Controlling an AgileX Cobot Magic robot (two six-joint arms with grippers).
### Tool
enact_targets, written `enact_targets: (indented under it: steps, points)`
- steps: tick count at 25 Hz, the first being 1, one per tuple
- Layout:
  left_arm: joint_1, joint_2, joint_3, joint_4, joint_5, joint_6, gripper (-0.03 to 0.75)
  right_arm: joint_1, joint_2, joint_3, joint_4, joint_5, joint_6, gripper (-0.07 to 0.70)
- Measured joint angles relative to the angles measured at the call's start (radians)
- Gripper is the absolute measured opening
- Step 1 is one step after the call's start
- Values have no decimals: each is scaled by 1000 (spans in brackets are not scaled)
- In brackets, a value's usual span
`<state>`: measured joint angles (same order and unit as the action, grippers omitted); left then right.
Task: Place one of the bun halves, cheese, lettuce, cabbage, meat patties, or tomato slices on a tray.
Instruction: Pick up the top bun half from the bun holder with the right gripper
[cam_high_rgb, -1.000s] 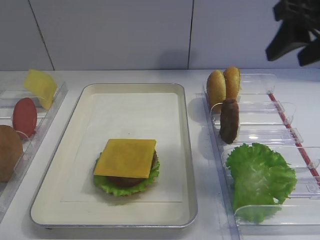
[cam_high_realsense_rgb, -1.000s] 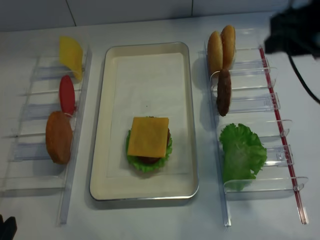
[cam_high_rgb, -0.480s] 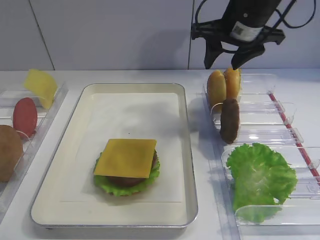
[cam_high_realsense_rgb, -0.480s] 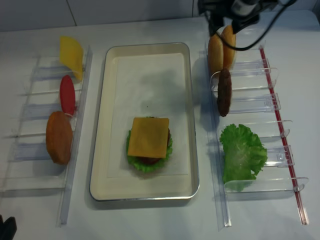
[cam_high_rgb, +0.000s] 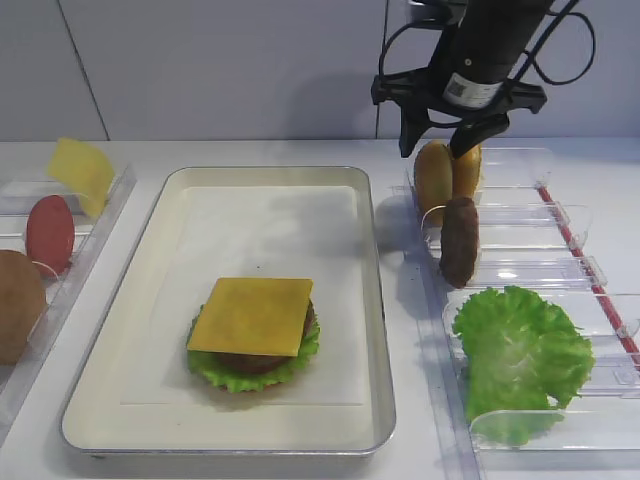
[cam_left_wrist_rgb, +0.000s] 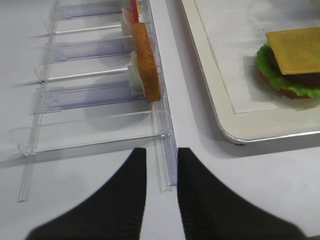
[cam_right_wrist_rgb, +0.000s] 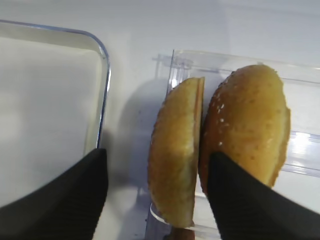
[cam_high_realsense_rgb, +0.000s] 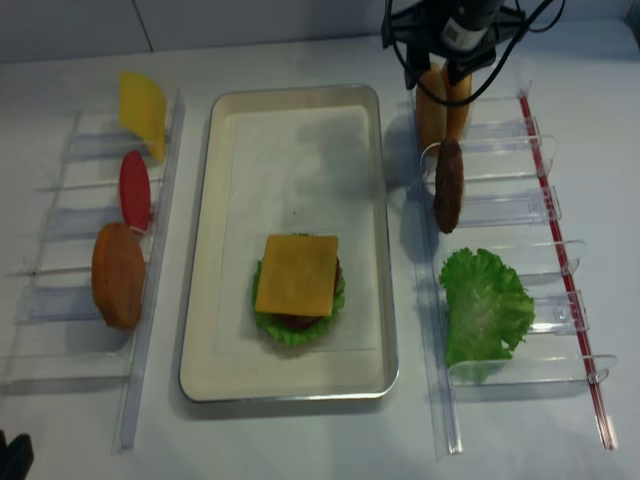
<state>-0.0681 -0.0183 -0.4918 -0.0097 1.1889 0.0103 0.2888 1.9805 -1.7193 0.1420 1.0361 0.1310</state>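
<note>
The black right gripper (cam_high_rgb: 439, 143) hangs with its jaws spread wide over the two golden-brown bun halves standing on edge in the far slot of the right-hand clear plastic holder (cam_high_rgb: 530, 262). In the right wrist view the two fingers (cam_right_wrist_rgb: 60, 195) straddle the nearer, left bun half (cam_right_wrist_rgb: 176, 150), one on its outer side toward the tray and the other in front of the sesame-speckled bun half (cam_right_wrist_rgb: 247, 122) that leans against it; whether either pad touches the bread is hard to tell from this angle, and nothing is gripped. Just in front of the buns a dark brown oval meat patty (cam_high_rgb: 459, 241) stands upright in the next slot, and a bright green ruffled lettuce leaf (cam_high_rgb: 520, 355) lies over the nearest slots. The large cream-white rectangular metal tray (cam_high_rgb: 140, 270) with its paper liner sits between the two holders, and in its near half is a stack: a bun half at the bottom with a lettuce leaf (cam_high_rgb: 225, 372) on it, a dark patty above it, and a flat square yellow cheese slice (cam_high_rgb: 252, 315) on top. The left clear plastic holder (cam_high_realsense_rgb: 140, 330) carries a tilted yellow cheese slice (cam_high_realsense_rgb: 142, 108), a red tomato slice (cam_high_realsense_rgb: 134, 189) and a brown round bun piece (cam_high_realsense_rgb: 117, 275) on edge. The left gripper (cam_left_wrist_rgb: 161, 200) hangs in the air beside that holder's near end, its two black fingers only a narrow gap apart, with nothing between them.
</note>
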Motion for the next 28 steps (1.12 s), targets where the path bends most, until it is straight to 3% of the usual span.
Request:
enact_targets:
  steps: [13,21,24,28]
  points:
    - [0,0,0,0,0,0,169,0,41,-2,23,-9,2,436]
    - [0,0,0,0,0,0,169,0,51,-7,7,-9,4,236]
    - [0,0,0,0,0,0,169,0,58,-37,3,32,4,230]
    - [0,0,0,0,0,0,169,0,66,-136,5,138,4,230]
